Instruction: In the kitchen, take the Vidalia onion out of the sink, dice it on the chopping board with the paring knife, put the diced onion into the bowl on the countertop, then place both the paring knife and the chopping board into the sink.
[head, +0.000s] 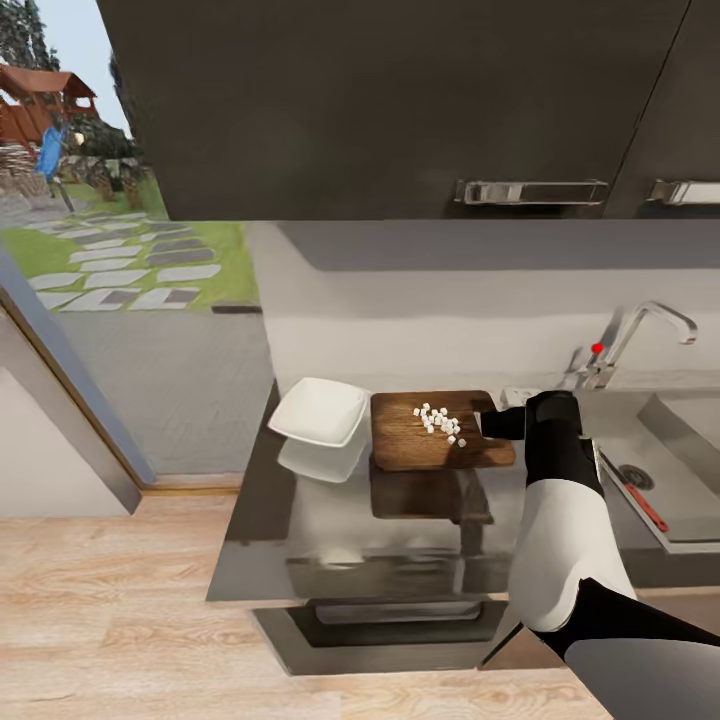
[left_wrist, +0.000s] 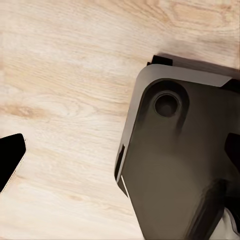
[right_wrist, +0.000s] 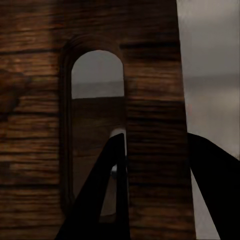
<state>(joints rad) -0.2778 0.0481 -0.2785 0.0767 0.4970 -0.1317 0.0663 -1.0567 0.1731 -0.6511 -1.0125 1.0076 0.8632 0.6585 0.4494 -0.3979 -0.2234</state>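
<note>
Glossy dark counter (head: 300, 540) fills mid-frame, beneath the raised chopping board (head: 420, 455) with diced onion (head: 438, 420) piled on it, just right of the white bowl (head: 318, 412). Our right tool (right_wrist: 150, 175) straddles the board's handle end, 1 finger through the slot and 1 outside the edge, jaws narrow around that wooden strip. We judge the bowl lies left along the board's long axis. The paring knife (head: 640, 500) sits in the sink (head: 690, 450). Our left tool is open and empty.

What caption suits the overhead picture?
Right gripper at the brown wooden chopping board carrying tiny white onion cubes.
</note>
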